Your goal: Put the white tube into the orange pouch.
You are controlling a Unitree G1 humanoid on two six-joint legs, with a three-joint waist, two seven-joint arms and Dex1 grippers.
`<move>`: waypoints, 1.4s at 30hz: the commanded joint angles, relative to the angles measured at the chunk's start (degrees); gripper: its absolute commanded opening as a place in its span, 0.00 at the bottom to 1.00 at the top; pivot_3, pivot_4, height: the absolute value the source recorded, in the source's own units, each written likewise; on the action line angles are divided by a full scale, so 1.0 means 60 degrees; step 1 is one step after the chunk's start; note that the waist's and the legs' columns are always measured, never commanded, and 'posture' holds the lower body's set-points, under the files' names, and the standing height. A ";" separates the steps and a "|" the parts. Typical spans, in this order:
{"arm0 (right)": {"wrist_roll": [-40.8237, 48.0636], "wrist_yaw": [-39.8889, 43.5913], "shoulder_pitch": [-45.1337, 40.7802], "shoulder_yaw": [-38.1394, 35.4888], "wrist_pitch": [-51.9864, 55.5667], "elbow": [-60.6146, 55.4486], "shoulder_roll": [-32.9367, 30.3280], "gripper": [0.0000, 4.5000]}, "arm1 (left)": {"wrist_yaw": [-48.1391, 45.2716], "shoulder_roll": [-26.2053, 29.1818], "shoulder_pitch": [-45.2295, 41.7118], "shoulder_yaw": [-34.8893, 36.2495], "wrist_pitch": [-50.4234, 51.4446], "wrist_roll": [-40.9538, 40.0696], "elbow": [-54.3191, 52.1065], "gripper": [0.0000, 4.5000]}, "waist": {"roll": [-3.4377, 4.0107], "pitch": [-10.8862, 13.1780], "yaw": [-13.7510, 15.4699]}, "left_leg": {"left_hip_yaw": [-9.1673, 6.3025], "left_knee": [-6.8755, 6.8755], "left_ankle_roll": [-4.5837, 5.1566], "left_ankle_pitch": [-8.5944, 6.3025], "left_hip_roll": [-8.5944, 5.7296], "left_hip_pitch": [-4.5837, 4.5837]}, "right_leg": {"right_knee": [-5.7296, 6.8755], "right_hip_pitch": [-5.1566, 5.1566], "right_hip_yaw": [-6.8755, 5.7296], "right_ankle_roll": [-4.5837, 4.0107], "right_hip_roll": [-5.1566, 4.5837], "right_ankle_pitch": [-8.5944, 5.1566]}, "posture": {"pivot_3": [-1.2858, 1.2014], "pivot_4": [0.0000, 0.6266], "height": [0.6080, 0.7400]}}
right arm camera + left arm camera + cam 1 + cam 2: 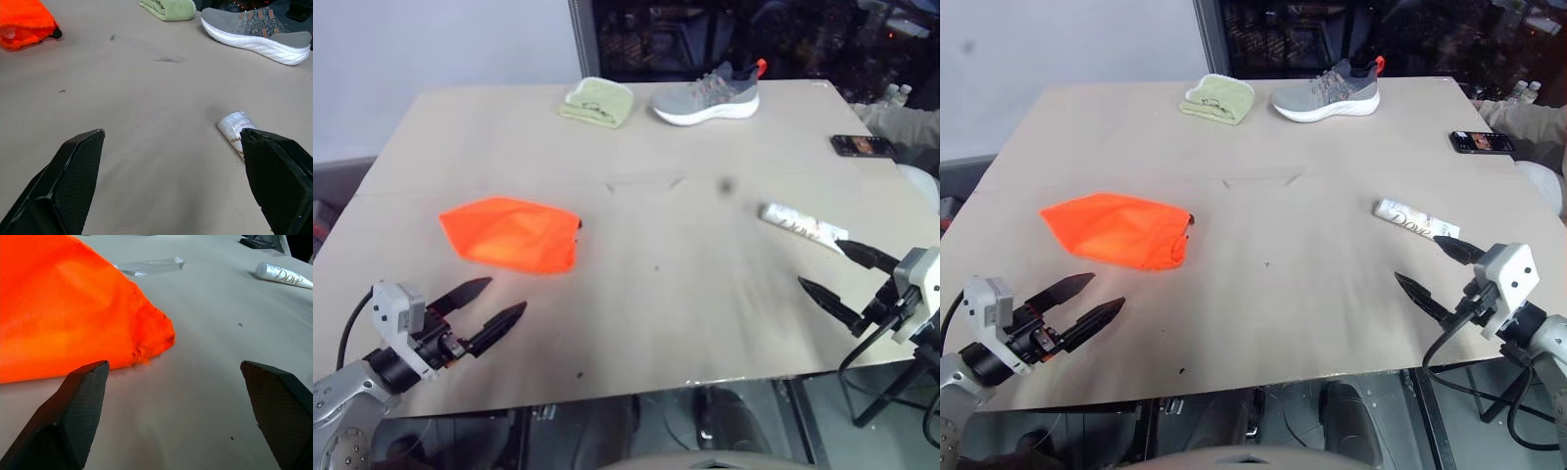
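Beside right end effector, white tube

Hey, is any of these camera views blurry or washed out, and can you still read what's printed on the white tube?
Left eye view: the tabletop looks smeared, and the white tube print is unreadable. Right eye view: crisper, tube lettering partly legible. Left wrist view: the orange pouch glows nearly washed out, yet the far tube's lettering reads clearly. Right wrist view: a finger hides part of the tube, so its print is unreadable.

White tube flat on table, right side; orange pouch flat, crumpled, left, well apart.
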 commanded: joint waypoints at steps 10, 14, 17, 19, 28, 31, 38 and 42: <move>0.1053 -0.0018 -0.1105 0.0958 0.1160 -0.1587 -0.0760 1.00 | 0.2474 -0.0093 -0.0576 -0.1707 0.0936 0.1197 -0.2393 0.99 | -0.0002 -0.0001 0.0091 | 0.0000 0.0001 0.0000 0.0000 0.0000 0.0001 | 0.0000 0.0002 0.0002 -0.0012 0.0004 0.0008 | 0.52 0.24 1.00; 0.1067 -0.0214 -0.2257 0.1810 0.1439 -0.1659 -0.0853 1.00 | 0.4153 0.0087 -0.1425 -0.2376 0.2308 0.1988 -0.2971 0.99 | -0.0004 -0.0001 0.0103 | 0.0000 0.0007 0.0001 0.0001 0.0000 0.0005 | 0.0002 0.0006 0.0001 -0.0005 0.0011 0.0005 | 0.52 0.24 1.00; 0.1109 -0.0405 -0.2916 0.2209 0.1638 -0.1621 -0.0769 1.00 | 0.5478 0.0244 -0.2284 -0.3056 0.3914 0.2595 -0.3286 0.99 | -0.0006 0.0000 0.0159 | -0.0003 0.0012 0.0002 0.0001 -0.0002 0.0009 | 0.0008 0.0011 -0.0001 0.0001 0.0021 0.0003 | 0.52 0.24 1.00; 0.1100 -0.0474 -0.3121 0.2326 0.1712 -0.1581 -0.0753 1.00 | 0.5949 0.0295 -0.2763 -0.3574 0.4545 0.2966 -0.3300 0.99 | -0.0012 -0.0003 0.0179 | -0.0010 0.0012 0.0002 0.0001 -0.0004 0.0001 | 0.0008 0.0011 -0.0007 -0.0011 0.0022 0.0010 | 0.52 0.24 1.00; 0.1682 -0.0079 -0.3109 0.2279 0.1934 -0.2034 -0.1038 1.00 | 0.7212 0.0072 -0.4624 -0.5400 0.6352 0.4250 -0.2968 0.99 | -0.0014 -0.0001 0.0141 | -0.0030 0.0040 0.0002 0.0001 -0.0015 -0.0021 | 0.0021 0.0006 -0.0018 -0.0034 0.0023 0.0026 | 0.52 0.24 1.00; 0.2110 0.0403 -0.3084 0.2280 0.1993 -0.2232 -0.1335 1.00 | 0.7210 0.0110 -0.4741 -0.5536 0.6616 0.4411 -0.3004 0.99 | -0.0014 -0.0001 0.0150 | -0.0034 0.0040 0.0002 0.0001 -0.0014 -0.0021 | 0.0022 0.0005 -0.0022 -0.0034 0.0024 0.0026 | 0.52 0.24 1.00; 0.1828 0.0717 -0.3294 0.2580 0.1681 -0.1995 -0.1377 1.00 | 0.6929 0.0091 -0.4333 -0.5234 0.6132 0.4696 -0.2652 0.27 | -0.0015 -0.0001 0.0155 | -0.0030 0.0043 0.0002 0.0001 -0.0012 -0.0019 | 0.0022 0.0006 -0.0023 -0.0033 0.0022 0.0025 | 0.52 0.24 1.00; 0.1658 0.0774 -0.3255 0.2687 0.1529 -0.1892 -0.1331 1.00 | 0.6791 0.0070 -0.4008 -0.5010 0.5802 0.4769 -0.2710 0.02 | -0.0015 -0.0001 0.0165 | -0.0035 0.0045 0.0002 0.0001 -0.0012 -0.0026 | 0.0022 0.0004 -0.0024 -0.0036 0.0021 0.0026 | 0.52 0.24 1.00</move>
